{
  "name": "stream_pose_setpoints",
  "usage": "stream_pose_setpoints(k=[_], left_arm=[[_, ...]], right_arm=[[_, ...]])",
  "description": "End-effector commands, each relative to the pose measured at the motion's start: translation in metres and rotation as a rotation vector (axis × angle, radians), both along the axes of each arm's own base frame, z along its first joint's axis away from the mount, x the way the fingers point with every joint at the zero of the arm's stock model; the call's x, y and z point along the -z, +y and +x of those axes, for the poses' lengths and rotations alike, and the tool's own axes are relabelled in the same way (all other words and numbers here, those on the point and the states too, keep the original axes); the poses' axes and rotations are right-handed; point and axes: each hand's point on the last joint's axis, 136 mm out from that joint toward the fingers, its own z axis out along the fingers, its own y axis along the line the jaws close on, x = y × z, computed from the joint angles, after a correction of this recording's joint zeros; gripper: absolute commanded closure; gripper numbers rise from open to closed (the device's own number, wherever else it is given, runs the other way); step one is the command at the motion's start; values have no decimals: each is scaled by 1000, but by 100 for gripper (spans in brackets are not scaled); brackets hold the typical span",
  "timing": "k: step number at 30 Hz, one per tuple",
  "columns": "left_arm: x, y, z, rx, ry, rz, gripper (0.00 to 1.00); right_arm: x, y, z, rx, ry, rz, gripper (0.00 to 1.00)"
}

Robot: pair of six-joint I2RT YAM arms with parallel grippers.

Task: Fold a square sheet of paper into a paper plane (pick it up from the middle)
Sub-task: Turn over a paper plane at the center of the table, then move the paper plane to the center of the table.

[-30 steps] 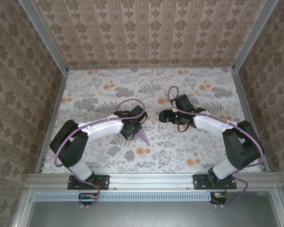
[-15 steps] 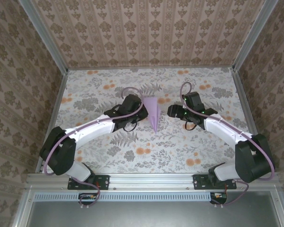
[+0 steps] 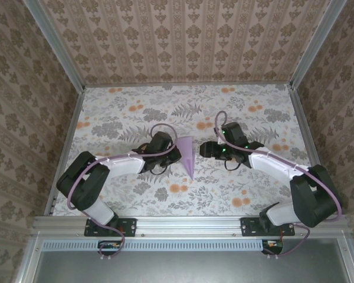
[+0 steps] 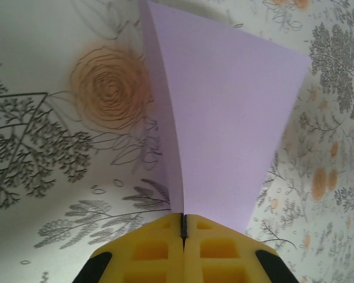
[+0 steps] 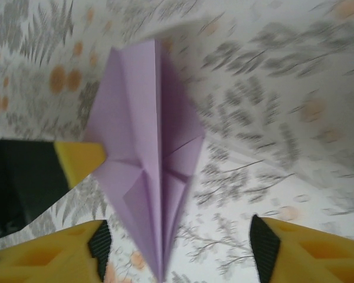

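Lilac and creased to a narrow point, the paper plane (image 3: 187,154) is held over the middle of the floral worktop (image 3: 124,112), its tip toward 6 o'clock. At its 9 o'clock side the left end effector (image 3: 176,154) is clamped on one edge, yellow fingers (image 4: 165,247) pressed together on the paper. At 3 o'clock the right end effector (image 3: 205,148) stands just beside it, jaws apart, gripping nothing.

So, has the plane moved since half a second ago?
Yes. In the top view the plane has come toward the near edge, and its tip is now closer to the orange flowers.
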Motion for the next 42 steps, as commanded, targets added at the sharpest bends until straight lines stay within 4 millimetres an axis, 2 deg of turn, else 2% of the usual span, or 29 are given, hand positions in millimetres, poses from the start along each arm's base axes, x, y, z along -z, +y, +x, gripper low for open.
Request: stream_pose_setpoints(k=[1,6,10,19,21,26,30,34,38,42], left_arm=[[5,13,-2,-65,-4,-23,100],[12,18,-9,-59,12,-3,100],[19,21,-13,-63,30,2,100],[17,20,-12,-58,22,2,100],[15,19,-11,-57,19,-2,100],[11,17,-12,-52,14,-15,100],[7,15,-12,-41,8,-26,100],[6,14,-12,-35,10,-24,100],[7,16,-12,-39,15,-16,100],[8,18,-12,-42,16,-9,100]], right_arm=[[2,34,-14,-105,16,-4,41],[18,61,-23,-162,40,-80,53],[25,69,-26,-193,49,-118,56],[21,78,-36,-260,24,-129,77],[22,81,-38,-276,23,-133,79],[33,82,-37,-279,37,-184,77],[41,79,-34,-264,61,-220,68],[47,77,-32,-246,74,-240,66],[41,75,-30,-234,59,-242,63],[27,72,-28,-211,18,-230,60]])
